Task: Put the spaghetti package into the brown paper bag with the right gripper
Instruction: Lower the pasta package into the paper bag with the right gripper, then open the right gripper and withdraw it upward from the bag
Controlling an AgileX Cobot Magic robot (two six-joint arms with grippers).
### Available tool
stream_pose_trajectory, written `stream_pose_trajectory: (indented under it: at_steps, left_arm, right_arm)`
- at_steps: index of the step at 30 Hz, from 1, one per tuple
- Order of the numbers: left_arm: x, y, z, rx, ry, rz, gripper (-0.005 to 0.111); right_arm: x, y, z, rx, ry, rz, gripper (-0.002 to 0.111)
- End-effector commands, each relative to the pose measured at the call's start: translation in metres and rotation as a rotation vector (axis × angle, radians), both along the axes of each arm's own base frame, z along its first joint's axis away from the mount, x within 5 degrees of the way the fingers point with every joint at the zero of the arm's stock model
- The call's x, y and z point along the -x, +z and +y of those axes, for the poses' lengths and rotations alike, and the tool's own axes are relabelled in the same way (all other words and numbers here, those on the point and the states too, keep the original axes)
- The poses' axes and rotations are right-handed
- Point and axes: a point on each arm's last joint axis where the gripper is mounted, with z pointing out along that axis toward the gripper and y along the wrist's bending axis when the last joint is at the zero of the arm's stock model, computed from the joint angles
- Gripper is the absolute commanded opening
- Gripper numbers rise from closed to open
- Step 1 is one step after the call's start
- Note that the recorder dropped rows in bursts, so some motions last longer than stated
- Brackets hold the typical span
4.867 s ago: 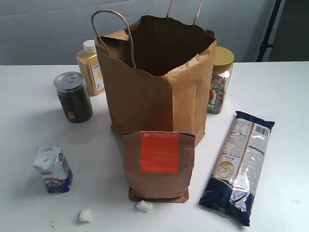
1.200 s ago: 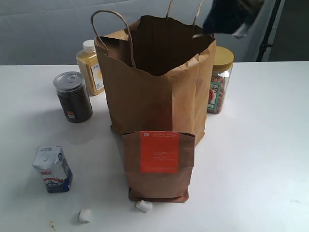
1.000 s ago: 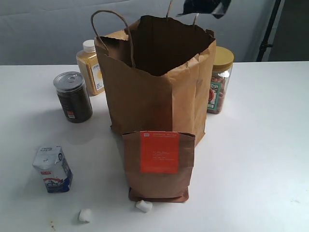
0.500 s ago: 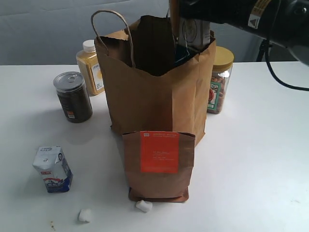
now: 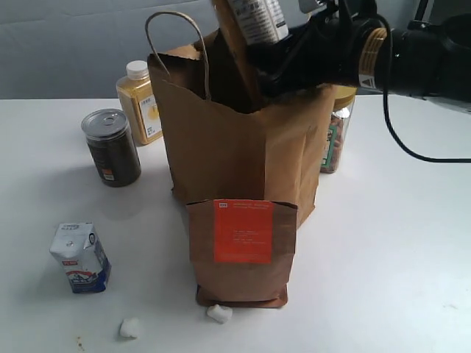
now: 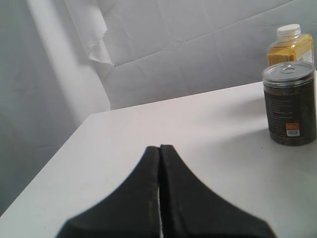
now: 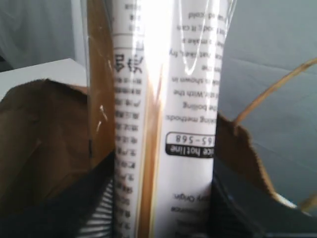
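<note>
The brown paper bag stands open in the middle of the table. The spaghetti package is held upright, its lower end down inside the bag's mouth and its top out of frame. My right gripper reaches in from the right above the bag's rim, shut on the package. In the right wrist view the printed package sits between both black fingers, with the bag's rim and a handle behind. My left gripper is shut and empty over the table.
A smaller brown pouch with an orange label stands before the bag. A dark can and a yellow bottle are at left, a yellow-lidded jar behind the bag at right. A white-and-blue carton and two white lumps lie near the front.
The package left the table at right, came over the bag from above, and now its lower end is in the bag's mouth. The right arm came further left; the bag shifted slightly.
</note>
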Motion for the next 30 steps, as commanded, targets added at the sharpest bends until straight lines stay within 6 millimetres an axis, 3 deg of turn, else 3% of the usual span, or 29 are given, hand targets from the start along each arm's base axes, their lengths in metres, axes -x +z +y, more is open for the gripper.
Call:
stream_pose_trajectory:
  at_steps: [1,5,14,16,18,19,20,22,24,27,30]
  left_arm:
    - [0.000,-0.001,0.000,0.008,-0.002,0.000,0.000]
    - [0.000,-0.001,0.000,0.008,-0.002,0.000,0.000]
    - [0.000,-0.001,0.000,0.008,-0.002,0.000,0.000]
    - [0.000,-0.001,0.000,0.008,-0.002,0.000,0.000]
    - [0.000,-0.001,0.000,0.008,-0.002,0.000,0.000]
    - [0.000,-0.001,0.000,0.008,-0.002,0.000,0.000]
    - [0.000,-0.001,0.000,0.008,-0.002,0.000,0.000]
    - [0.000,-0.001,0.000,0.008,-0.002,0.000,0.000]
    - [0.000,-0.001,0.000,0.008,-0.002,0.000,0.000]
    - [0.000,-0.001,0.000,0.008,-0.002,0.000,0.000]
    - [0.000,-0.001,0.000,0.008,-0.002,0.000,0.000]
  right_arm:
    - [0.004,0.003,0.004,-0.051,0.052,0.045,0.047]
    - [0.003,0.003,0.004,-0.049,0.043,0.048,0.060]
    - [0.003,0.000,0.003,-0.039,0.029,0.093,0.060]
    - [0.006,0.008,0.003,-0.099,0.039,0.107,0.060]
    - [0.017,0.035,0.002,-0.254,0.097,0.099,0.058]
    - [0.027,0.059,-0.004,-0.354,0.127,0.073,0.054]
    - [0.031,0.068,-0.007,-0.376,0.131,0.056,0.050]
    - [0.052,0.107,-0.026,-0.411,0.097,-0.027,0.027]
    - [0.065,0.133,-0.049,-0.390,-0.051,-0.084,0.005]
    - [0.084,0.154,-0.093,-0.277,-0.338,-0.165,0.000]
    - [0.104,0.142,-0.127,-0.213,-0.524,-0.144,0.000]
